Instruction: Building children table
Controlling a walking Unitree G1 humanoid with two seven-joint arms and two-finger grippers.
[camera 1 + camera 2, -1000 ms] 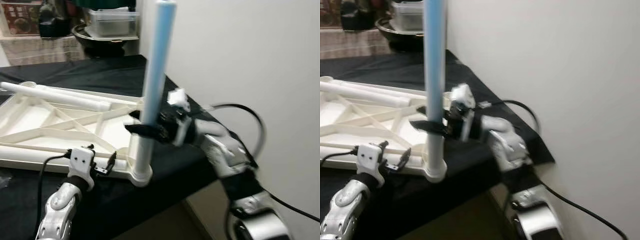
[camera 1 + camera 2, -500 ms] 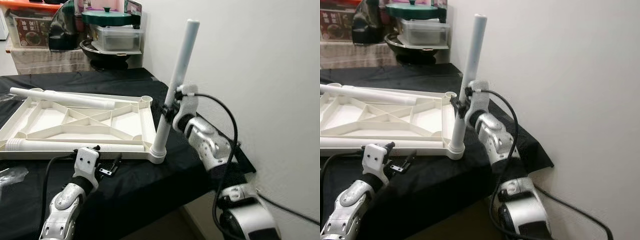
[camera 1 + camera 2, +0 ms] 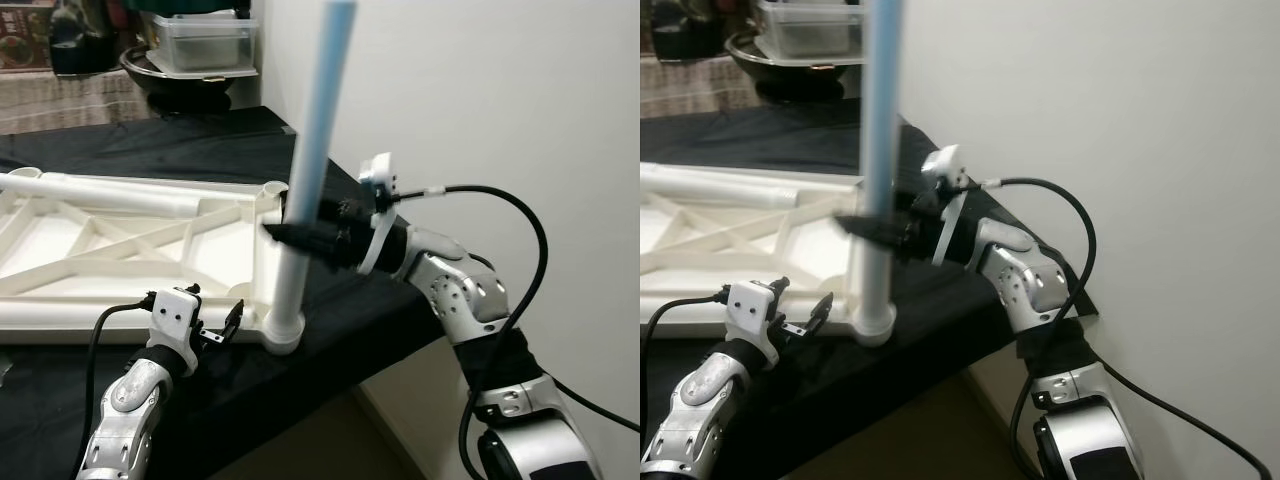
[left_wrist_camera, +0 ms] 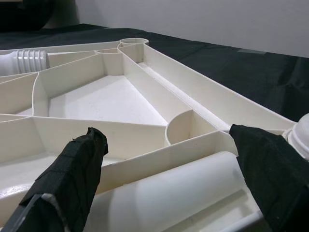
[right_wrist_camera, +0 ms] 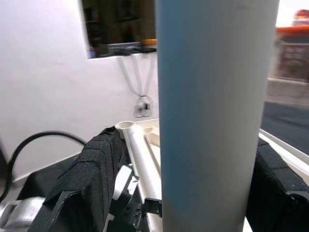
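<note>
The white ribbed tabletop (image 3: 258, 280) lies upside down on the black cloth. A pale leg (image 3: 310, 150) stands in its near right corner socket (image 3: 280, 335), leaning slightly. My right gripper (image 3: 287, 236) is open, reaching across this leg at mid height with a finger on either side. In the right wrist view the leg (image 5: 217, 121) sits between the fingers (image 5: 104, 159), and one of them stands clear of it. My left gripper (image 3: 215, 318) is open at the tabletop's near edge, facing a loose leg (image 4: 169, 193) lying along that edge. A second loose leg (image 3: 120, 195) lies on the far side.
A white wall (image 3: 480, 90) rises close on the right, just past the table's corner. A black bowl (image 3: 190, 75) and a clear lidded box (image 3: 205, 35) stand on a counter behind. A black cable (image 3: 500, 200) loops off my right arm.
The head view has swung and come closer, so everything shifts. The leg stays in its corner socket with my right gripper at it. My left gripper holds its place.
</note>
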